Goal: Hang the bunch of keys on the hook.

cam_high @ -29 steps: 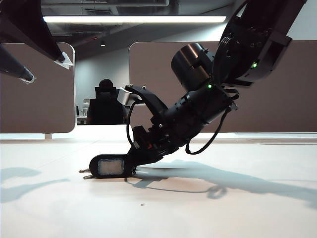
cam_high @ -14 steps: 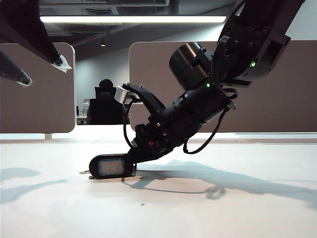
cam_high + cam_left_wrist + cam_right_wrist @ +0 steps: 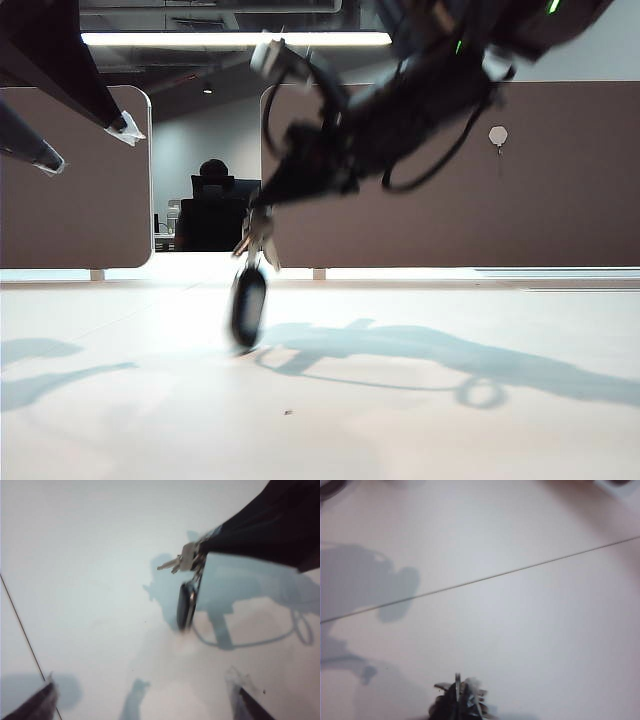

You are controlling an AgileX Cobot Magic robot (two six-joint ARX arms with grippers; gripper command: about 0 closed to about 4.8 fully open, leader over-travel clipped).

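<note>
The bunch of keys (image 3: 249, 300) hangs in the air just above the white table, its black fob edge-on and blurred under the small metal keys. My right gripper (image 3: 262, 208) is shut on the key end and holds the bunch up. In the left wrist view the bunch of keys (image 3: 185, 604) dangles from the dark right gripper (image 3: 205, 544). In the right wrist view the bunch of keys (image 3: 459, 700) shows as a dark cluster in the shut right gripper (image 3: 457, 707). The hook (image 3: 498, 136) sits on the brown panel, to the right of the gripper and higher. My left gripper (image 3: 90, 140) stands open at the upper left, holding nothing.
A wide brown panel (image 3: 560, 210) stands along the back of the table (image 3: 420, 420), and a second panel (image 3: 70, 190) stands at the back left. In the gap between them a person (image 3: 212, 210) sits in a chair. A thin seam line (image 3: 485, 579) crosses the tabletop.
My right gripper has shut on the bunch of keys and risen, lifting it off the table; the fob now dangles below. The hook has come into sight. The left arm has stayed still.
</note>
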